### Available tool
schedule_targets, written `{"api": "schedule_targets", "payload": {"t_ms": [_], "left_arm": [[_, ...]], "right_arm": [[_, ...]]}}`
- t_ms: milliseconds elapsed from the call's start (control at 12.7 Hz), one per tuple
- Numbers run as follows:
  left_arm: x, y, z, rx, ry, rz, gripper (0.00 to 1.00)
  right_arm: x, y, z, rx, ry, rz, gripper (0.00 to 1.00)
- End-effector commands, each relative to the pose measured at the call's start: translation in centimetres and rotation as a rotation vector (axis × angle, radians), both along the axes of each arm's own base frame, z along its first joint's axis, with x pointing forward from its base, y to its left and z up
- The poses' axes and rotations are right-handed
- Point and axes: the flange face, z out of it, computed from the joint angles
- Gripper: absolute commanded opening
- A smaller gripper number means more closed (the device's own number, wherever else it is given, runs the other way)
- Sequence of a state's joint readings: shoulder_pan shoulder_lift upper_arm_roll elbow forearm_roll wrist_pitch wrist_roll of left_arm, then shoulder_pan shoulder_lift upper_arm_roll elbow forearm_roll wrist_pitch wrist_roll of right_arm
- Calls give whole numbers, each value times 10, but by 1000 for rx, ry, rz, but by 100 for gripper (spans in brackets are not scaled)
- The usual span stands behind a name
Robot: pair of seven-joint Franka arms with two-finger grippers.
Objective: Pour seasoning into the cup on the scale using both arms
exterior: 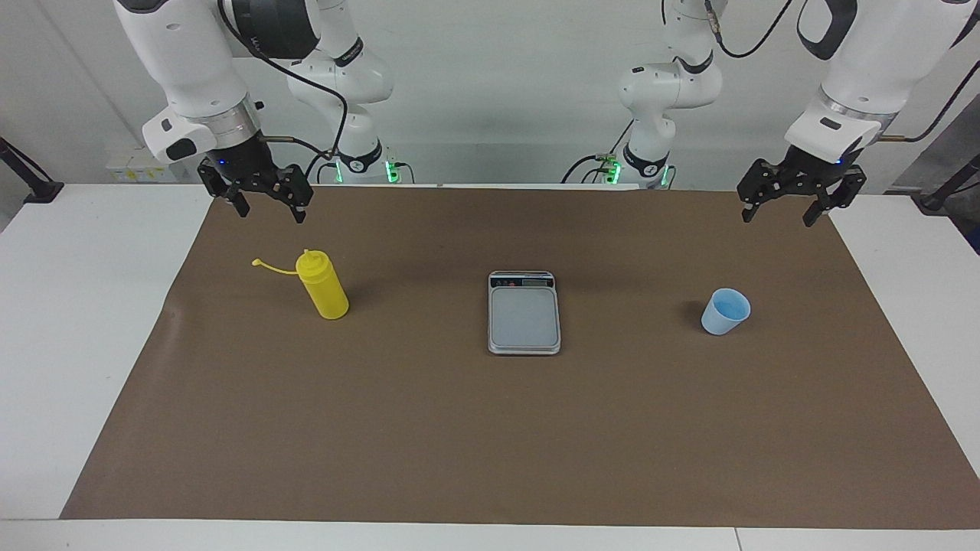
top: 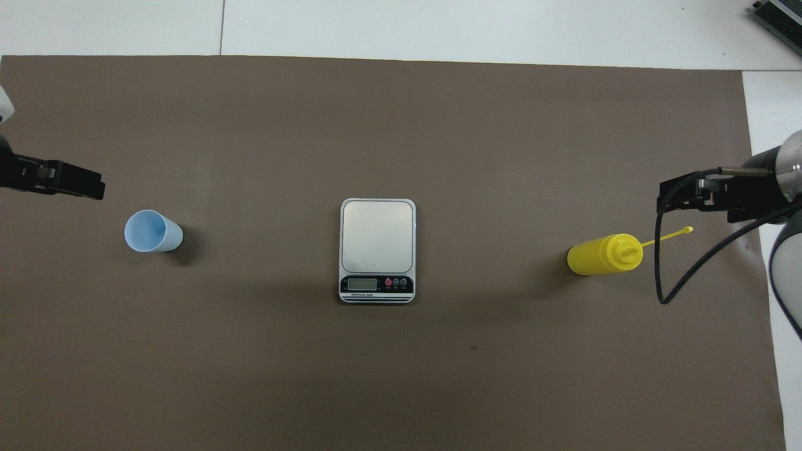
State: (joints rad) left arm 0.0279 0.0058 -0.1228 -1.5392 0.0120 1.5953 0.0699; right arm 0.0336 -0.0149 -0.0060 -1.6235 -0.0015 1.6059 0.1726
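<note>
The scale (exterior: 524, 313) lies flat in the middle of the brown mat (exterior: 490, 428) that covers the table (exterior: 76, 321), with its dark display strip at the end nearer the robots. That strip carries a grey screen, three small round buttons, two of them red-ringed, and a line of white print along its lower edge that is too small to read. The weighing plate is bare. The cup (exterior: 725, 311) stands upright on the mat toward the left arm's end of the table, well apart from the scale, mouth open upward. The seasoning (exterior: 323, 286), a plain yellow squeeze bottle with no readable label, stands upright toward the right arm's end of the table, also well apart from the scale; its thin cap strap sticks out sideways from the nozzle, away from the scale. The left claw (exterior: 781, 208) hangs in the air over the mat at the cup's end, fingers spread wide and holding nothing. The right claw (exterior: 273, 209) hangs over the mat near the bottle, fingers likewise spread wide and empty.
</note>
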Motion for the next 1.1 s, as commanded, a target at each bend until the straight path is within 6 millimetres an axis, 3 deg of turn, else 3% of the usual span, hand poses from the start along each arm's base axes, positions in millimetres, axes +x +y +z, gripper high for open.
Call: {"api": "schedule_targets", "payload": {"t_ms": [0,393,550,1022], "left_arm": [[-4,-3,0,5,-19,57,100],[-3,1,-1,3,-25,80,100],[-3,4,-13,2,-55,88,100],[-7,10,-108,2,-40,92,100]], "right_arm": [[-6,-2,0,25,-7,18,100],[-6,-2,0,25,-7,18,100],[-6,-2,0,25,-7,18,100],[-6,-2,0,25,-7,18,100]]}}
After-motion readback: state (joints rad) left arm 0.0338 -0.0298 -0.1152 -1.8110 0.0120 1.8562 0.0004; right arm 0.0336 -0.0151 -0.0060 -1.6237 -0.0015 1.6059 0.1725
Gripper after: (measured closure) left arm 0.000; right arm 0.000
